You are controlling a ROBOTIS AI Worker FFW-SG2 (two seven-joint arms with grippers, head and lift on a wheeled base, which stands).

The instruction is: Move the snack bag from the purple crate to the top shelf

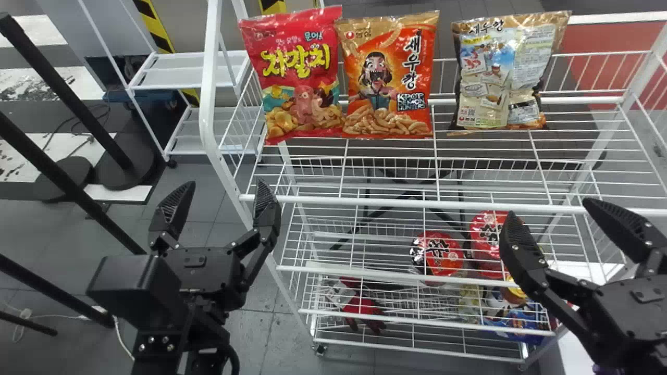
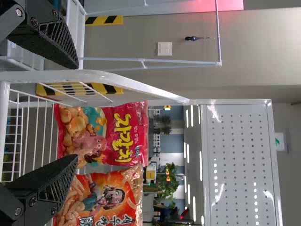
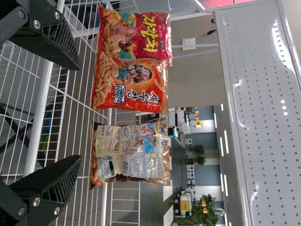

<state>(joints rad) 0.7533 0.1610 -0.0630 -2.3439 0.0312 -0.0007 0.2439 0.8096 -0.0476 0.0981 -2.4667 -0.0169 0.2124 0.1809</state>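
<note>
Left hand (image 1: 225, 183): at eight o'clock, released, my fingers spread and pointing nearly to twelve.
Right hand (image 1: 551, 207): at four o'clock, released, angled toward eleven.
Snack bags (image 1: 388, 78): I see three standing on the top shelf (image 1: 391, 201), eleven to two o'clock.

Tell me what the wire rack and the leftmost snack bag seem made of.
The wire rack looks like metal, probably coated: thin glossy white bars. The leftmost snack bag seems plastic or foil film, shiny, with creases and bright glints.
</note>
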